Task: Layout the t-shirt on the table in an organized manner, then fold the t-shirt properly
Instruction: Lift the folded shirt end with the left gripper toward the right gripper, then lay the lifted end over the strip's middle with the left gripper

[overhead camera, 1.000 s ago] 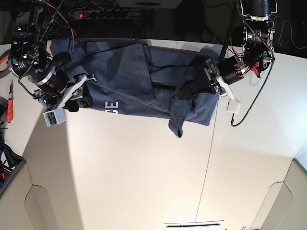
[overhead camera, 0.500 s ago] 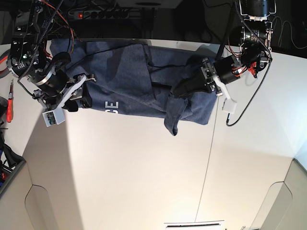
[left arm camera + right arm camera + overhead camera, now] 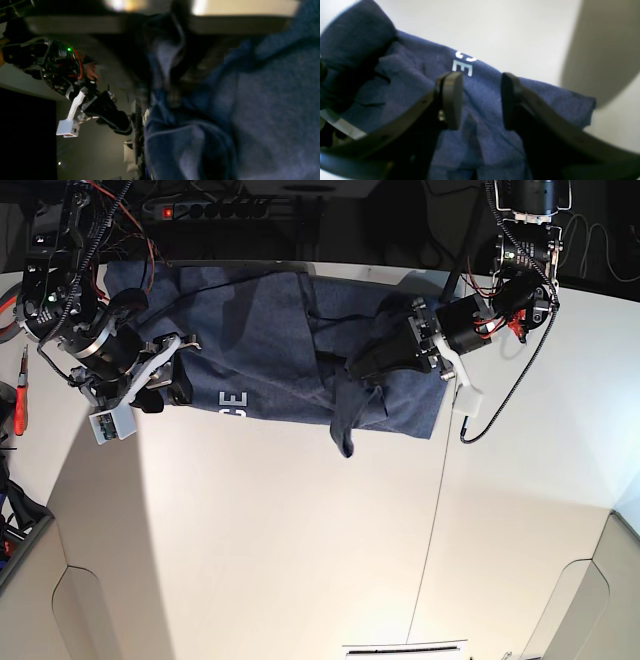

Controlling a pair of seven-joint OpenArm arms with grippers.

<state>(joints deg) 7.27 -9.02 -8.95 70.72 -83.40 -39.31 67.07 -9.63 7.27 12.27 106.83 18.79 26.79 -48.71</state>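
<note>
The dark navy t-shirt (image 3: pixel 270 330) lies bunched along the far part of the white table (image 3: pixel 300 530), with white letters (image 3: pixel 232 402) at its near edge. My left gripper (image 3: pixel 355 368) is over the shirt's right part, and a fold (image 3: pixel 345 425) hangs toward the table below it. The left wrist view is blurred, with blue fabric (image 3: pixel 275 100) filling its right part, so the jaws' state is unclear. My right gripper (image 3: pixel 481 100) stands open just above the shirt (image 3: pixel 482 140) near the letters (image 3: pixel 462 67), with nothing between its pads. In the base view it (image 3: pixel 170 380) sits at the shirt's left end.
A power strip (image 3: pixel 230 208) lies behind the table's far edge. A red-handled tool (image 3: pixel 20 405) lies at the far left. A thin dark seam (image 3: pixel 430 520) runs across the tabletop. The right arm (image 3: pixel 75 110) shows in the left wrist view.
My left gripper has shifted slightly leftward, and the hanging fold has moved left with it. The right arm has stayed still.
</note>
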